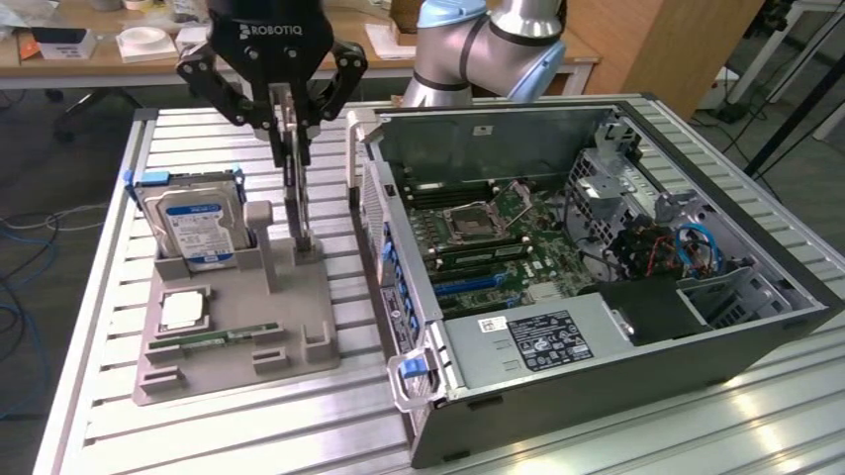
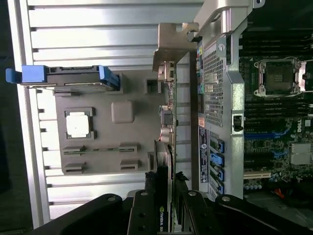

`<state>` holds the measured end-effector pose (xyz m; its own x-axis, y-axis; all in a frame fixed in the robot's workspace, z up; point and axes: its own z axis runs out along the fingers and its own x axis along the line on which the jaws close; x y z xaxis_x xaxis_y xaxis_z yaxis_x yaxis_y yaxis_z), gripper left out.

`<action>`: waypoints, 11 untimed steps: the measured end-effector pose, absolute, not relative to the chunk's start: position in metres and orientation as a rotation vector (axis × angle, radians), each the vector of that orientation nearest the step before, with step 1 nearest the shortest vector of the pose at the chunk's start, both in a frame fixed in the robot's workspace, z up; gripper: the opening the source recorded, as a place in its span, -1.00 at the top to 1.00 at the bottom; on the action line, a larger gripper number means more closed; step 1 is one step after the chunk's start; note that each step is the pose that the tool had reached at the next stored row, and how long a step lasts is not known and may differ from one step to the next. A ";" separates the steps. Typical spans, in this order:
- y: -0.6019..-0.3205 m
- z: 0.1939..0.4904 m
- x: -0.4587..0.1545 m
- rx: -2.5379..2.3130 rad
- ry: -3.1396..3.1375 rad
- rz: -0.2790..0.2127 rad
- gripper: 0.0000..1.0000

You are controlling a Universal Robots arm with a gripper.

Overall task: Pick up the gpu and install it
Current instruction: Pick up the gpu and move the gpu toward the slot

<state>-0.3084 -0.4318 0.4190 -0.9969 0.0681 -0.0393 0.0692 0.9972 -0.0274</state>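
The gpu (image 1: 303, 213) stands on its edge, upright, in the grey holder (image 1: 237, 327) on the exterior view's left. I see it edge-on as a thin dark card. My gripper (image 1: 293, 139) comes down from above and is shut on the card's upper edge. In the wrist view the gpu (image 2: 167, 122) runs as a narrow strip away from my gripper (image 2: 164, 196), with its silver end bracket (image 2: 172, 46) at the far end. Both black fingers (image 2: 145, 205) press against its sides. I cannot tell whether the card has left its slot in the holder.
The holder also carries a silver hard drive (image 1: 196, 223) with a blue-white label, a processor chip (image 1: 182, 310) and a green memory stick (image 1: 218, 338). The open computer case (image 1: 739, 346) lies close on the exterior view's right, its motherboard (image 1: 489, 247) with blue slots exposed. The slatted table (image 1: 264, 435) bears everything.
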 end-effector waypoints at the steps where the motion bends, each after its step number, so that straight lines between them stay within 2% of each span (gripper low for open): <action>1: -0.432 0.419 -0.308 0.107 3.101 -0.045 0.48; 11: -0.432 0.419 -0.303 0.107 3.101 -0.045 0.48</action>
<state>-0.3025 -0.4317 0.4193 -0.9969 0.0681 -0.0391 0.0692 0.9972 -0.0276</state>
